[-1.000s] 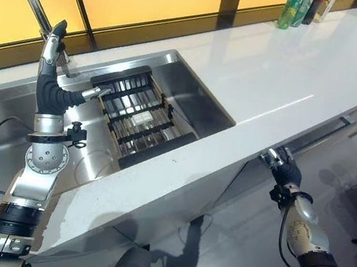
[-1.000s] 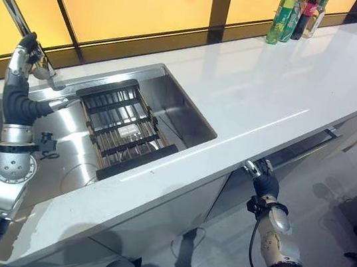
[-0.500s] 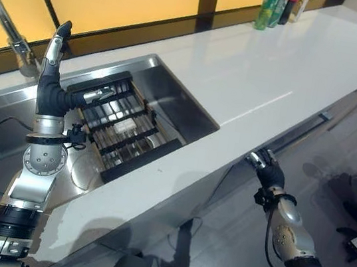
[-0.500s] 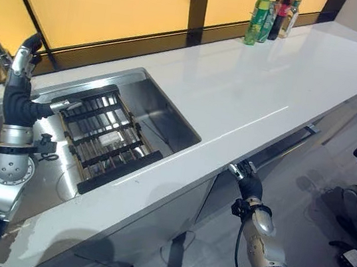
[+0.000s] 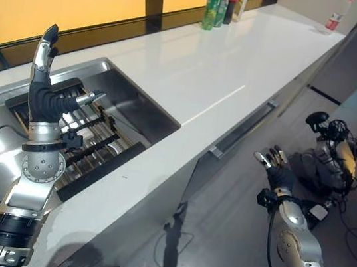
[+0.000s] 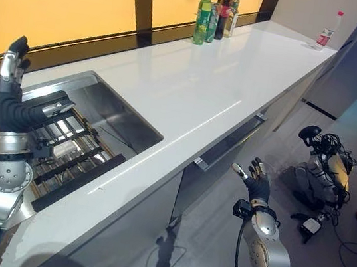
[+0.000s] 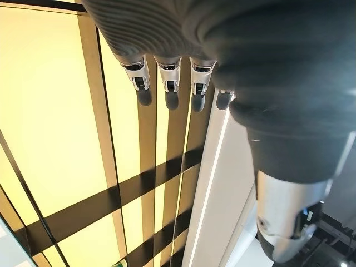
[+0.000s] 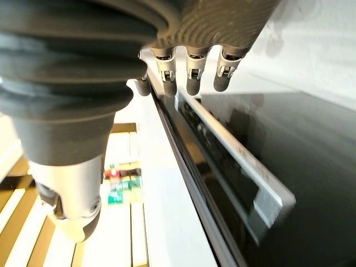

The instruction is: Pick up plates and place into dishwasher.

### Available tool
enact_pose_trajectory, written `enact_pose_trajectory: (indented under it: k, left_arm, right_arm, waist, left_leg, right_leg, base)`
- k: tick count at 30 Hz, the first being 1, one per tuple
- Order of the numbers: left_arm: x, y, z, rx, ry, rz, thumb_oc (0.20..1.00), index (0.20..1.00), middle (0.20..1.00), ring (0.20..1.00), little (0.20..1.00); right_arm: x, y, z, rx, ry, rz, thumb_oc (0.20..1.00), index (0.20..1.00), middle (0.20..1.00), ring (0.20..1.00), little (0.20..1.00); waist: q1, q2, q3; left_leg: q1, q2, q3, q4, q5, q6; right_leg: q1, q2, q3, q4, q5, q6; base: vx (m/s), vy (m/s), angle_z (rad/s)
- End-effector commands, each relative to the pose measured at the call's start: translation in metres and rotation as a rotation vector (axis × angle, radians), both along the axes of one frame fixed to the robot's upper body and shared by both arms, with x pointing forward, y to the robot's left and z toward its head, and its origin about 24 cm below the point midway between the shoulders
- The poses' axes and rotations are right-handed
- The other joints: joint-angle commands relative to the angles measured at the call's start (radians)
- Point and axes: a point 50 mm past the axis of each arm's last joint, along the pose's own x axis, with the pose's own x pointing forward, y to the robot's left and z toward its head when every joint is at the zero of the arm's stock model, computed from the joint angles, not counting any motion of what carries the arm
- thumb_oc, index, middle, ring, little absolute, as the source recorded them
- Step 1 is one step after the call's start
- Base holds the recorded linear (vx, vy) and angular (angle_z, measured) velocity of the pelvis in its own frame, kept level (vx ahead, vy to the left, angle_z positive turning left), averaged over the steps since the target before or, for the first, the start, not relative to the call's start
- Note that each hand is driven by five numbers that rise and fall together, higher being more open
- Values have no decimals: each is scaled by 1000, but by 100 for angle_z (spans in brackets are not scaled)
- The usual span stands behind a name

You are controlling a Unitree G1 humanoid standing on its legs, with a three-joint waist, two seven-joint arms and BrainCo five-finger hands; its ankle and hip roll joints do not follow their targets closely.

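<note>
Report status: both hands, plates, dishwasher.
Left hand open, raised above the sink, holding nothing. Right hand open, low, near the dishwasher door. No plates in sight; dish rack in sink.

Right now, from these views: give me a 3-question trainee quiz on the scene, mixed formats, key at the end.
1. True or false: the left hand is raised over the sink with its fingers straight, holding nothing.
2. Multiple choice: the right hand is
A. resting on the counter
B. open, out in front of the cabinet front with the long bar handle, below the counter edge
C. gripping a plate
3. Fill in: the cluster of bottles stands at the far end of the counter, by the ____.

Key: 1 true; 2 B; 3 window.
</note>
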Motion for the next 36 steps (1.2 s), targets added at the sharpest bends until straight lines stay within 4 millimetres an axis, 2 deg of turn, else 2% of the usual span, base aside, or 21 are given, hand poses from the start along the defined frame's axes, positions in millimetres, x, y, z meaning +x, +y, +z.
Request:
enact_pose_trajectory:
  k: [1, 2, 3, 7, 9, 10, 14, 16, 18, 19, 21, 23, 25, 26, 27, 28, 29, 30, 31, 33, 36]
  left_arm:
    - [-4, 1, 12, -65, -89, -2, 1000, 1000, 1000, 1000, 1000]
    - [-2, -1, 11, -77, -90, -11, 1000, 1000, 1000, 1000, 1000]
    - [-1, -3, 10, -91, -93, -24, 1000, 1000, 1000, 1000, 1000]
    - [7, -9, 6, -162, -84, -46, 1000, 1000, 1000, 1000, 1000]
    - [7, -12, 7, -123, -100, -38, 1000, 1000, 1000, 1000, 1000]
    - [7, -13, 9, -118, -105, -56, 1000, 1000, 1000, 1000, 1000]
    - [11, -14, 9, -162, -79, -91, 1000, 1000, 1000, 1000, 1000]
    - [14, -16, 9, -190, -69, -102, 1000, 1000, 1000, 1000, 1000]
    - [18, -20, 9, -204, -60, -121, 1000, 1000, 1000, 1000, 1000]
    - [20, -26, 10, -198, -61, -140, 1000, 1000, 1000, 1000, 1000]
    - [21, -31, 11, -198, -58, -161, 1000, 1000, 1000, 1000, 1000]
    - [22, -36, 12, -196, -53, -182, 1000, 1000, 1000, 1000, 1000]
    - [25, -43, 14, -200, -50, -224, 1000, 1000, 1000, 1000, 1000]
    - [27, -46, 15, -206, -44, -240, 1000, 1000, 1000, 1000, 1000]
    - [29, -48, 15, -209, -42, -247, 1000, 1000, 1000, 1000, 1000]
    - [31, -53, 15, -205, -40, -256, 1000, 1000, 1000, 1000, 1000]
    - [31, -57, 14, -207, -38, -267, 1000, 1000, 1000, 1000, 1000]
    - [31, -60, 13, -213, -30, -276, 1000, 1000, 1000, 1000, 1000]
    - [31, -63, 10, -218, -13, -287, 1000, 1000, 1000, 1000, 1000]
    - [30, -67, 7, -222, -5, -293, 1000, 1000, 1000, 1000, 1000]
    - [34, -75, 0, -269, 47, -301, 1000, 1000, 1000, 1000, 1000]
  right_arm:
    - [10, 1, 72, -130, -338, 8, 1000, 1000, 1000, 1000, 1000]
    - [11, 4, 80, -150, -378, 18, 1000, 1000, 1000, 1000, 1000]
    - [12, 7, 89, -169, -426, 40, 1000, 1000, 1000, 1000, 1000]
    - [14, 23, 121, -249, -593, 150, 1000, 1000, 1000, 1000, 1000]
    - [14, 29, 132, -265, -646, 189, 1000, 1000, 1000, 1000, 1000]
    - [13, 32, 138, -277, -676, 215, 1000, 1000, 1000, 1000, 1000]
    - [11, 39, 150, -277, -742, 261, 1000, 1000, 1000, 1000, 1000]
    - [12, 44, 152, -271, -759, 265, 1000, 1000, 1000, 1000, 1000]
    - [13, 50, 150, -273, -764, 270, 1000, 1000, 1000, 1000, 1000]
    - [13, 54, 148, -259, -760, 270, 1000, 1000, 1000, 1000, 1000]
    - [11, 56, 145, -251, -758, 285, 1000, 1000, 1000, 1000, 1000]
    - [11, 57, 141, -234, -751, 284, 1000, 1000, 1000, 1000, 1000]
    - [10, 51, 139, -237, -751, 264, 1000, 1000, 1000, 1000, 1000]
    - [9, 47, 136, -238, -750, 255, 1000, 1000, 1000, 1000, 1000]
    - [11, 45, 135, -235, -751, 257, 1000, 1000, 1000, 1000, 1000]
    - [13, 45, 135, -234, -750, 253, 1000, 1000, 1000, 1000, 1000]
    - [14, 44, 134, -241, -749, 247, 1000, 1000, 1000, 1000, 1000]
    - [14, 44, 133, -245, -747, 244, 1000, 1000, 1000, 1000, 1000]
    - [14, 42, 133, -247, -737, 239, 1000, 1000, 1000, 1000, 1000]
    - [16, 41, 133, -240, -733, 246, 1000, 1000, 1000, 1000, 1000]
    - [25, 47, 133, -226, -704, 259, 1000, 1000, 1000, 1000, 1000]
  waist:
    - [7, 29, -39]
    - [5, 28, -37]
    - [-4, 24, -35]
    - [-26, 20, -36]
    - [-27, 20, -38]
    - [-23, 18, -43]
    - [8, 6, -55]
    - [26, -1, -56]
    - [36, -5, -52]
    - [45, -6, -46]
    - [50, 1, -42]
    - [51, -1, -35]
    - [33, -8, -27]
    - [31, -19, -30]
    - [29, -26, -31]
    - [23, -36, -31]
    - [8, -40, -27]
    - [1, -41, -24]
    - [3, -36, -23]
    - [17, -42, -28]
    - [29, -43, -50]
  left_leg:
    - [-77, 102, 7, 19, 71, -21]
    - [-95, 97, 30, 53, 76, -21]
    - [-115, 99, 83, 106, 75, -20]
    - [-144, 141, 246, 210, 109, -25]
    - [-137, 142, 268, 202, 104, -20]
    - [-125, 133, 274, 187, 85, -13]
    - [-114, 56, 235, 178, -3, 18]
    - [-105, 14, 209, 180, -43, 44]
    - [-95, -26, 188, 171, -60, 72]
    - [-78, -56, 168, 154, -68, 95]
    - [-63, -79, 151, 126, -69, 118]
    - [-45, -96, 128, 98, -65, 124]
    - [-46, -113, 86, 92, -59, 123]
    - [-58, -131, 56, 99, -59, 119]
    - [-61, -139, 38, 99, -59, 115]
    - [-58, -146, 19, 92, -65, 109]
    - [-52, -151, -2, 82, -74, 110]
    - [-49, -151, -15, 77, -80, 115]
    - [-48, -146, -31, 73, -78, 115]
    - [-41, -141, -38, 54, -71, 107]
    - [-42, -126, -51, 27, -48, 91]
  right_leg:
    - [-39, -33, 16, 76, -61, -11]
    - [-36, -32, 3, 75, -63, -17]
    - [-37, -35, -25, 78, -64, -25]
    - [-32, -53, -115, 99, -70, -39]
    - [-28, -66, -130, 106, -71, -34]
    - [-27, -79, -137, 112, -71, -28]
    - [-22, -128, -143, 159, -81, -4]
    - [-27, -157, -138, 216, -83, 18]
    - [-39, -182, -131, 279, -62, 31]
    - [-64, -203, -118, 370, -28, 41]
    - [-100, -206, -97, 479, 2, 47]
    - [-132, -195, -52, 532, 43, 49]
    - [-123, -91, -3, 421, -47, 23]
    - [-104, -65, 10, 329, -72, 10]
    - [-90, -66, 16, 267, -68, 8]
    - [-92, -78, 39, 182, -38, 16]
    - [-110, -70, 96, 145, -1, 29]
    - [-129, -60, 139, 163, 13, 35]
    - [-121, -43, 149, 159, -16, 31]
    - [-94, -50, 104, 112, -13, 28]
    - [-70, -48, 90, 44, 17, 29]
  base:
    - [-59, 23, 0]
    - [-85, 34, 7]
    - [-83, 45, 18]
    - [-7, 142, 69]
    - [82, 190, 66]
    - [137, 212, 54]
    - [176, 213, 59]
    - [151, 186, 62]
    - [117, 155, 41]
    - [118, 166, 47]
    - [125, 145, 83]
    - [100, 23, 76]
    - [112, -92, 74]
    - [113, -128, 94]
    - [96, -178, 89]
    - [90, -192, 77]
    - [69, -194, 77]
    - [49, -151, 84]
    - [0, -138, 74]
    - [-33, -147, 34]
    - [-39, -128, 27]
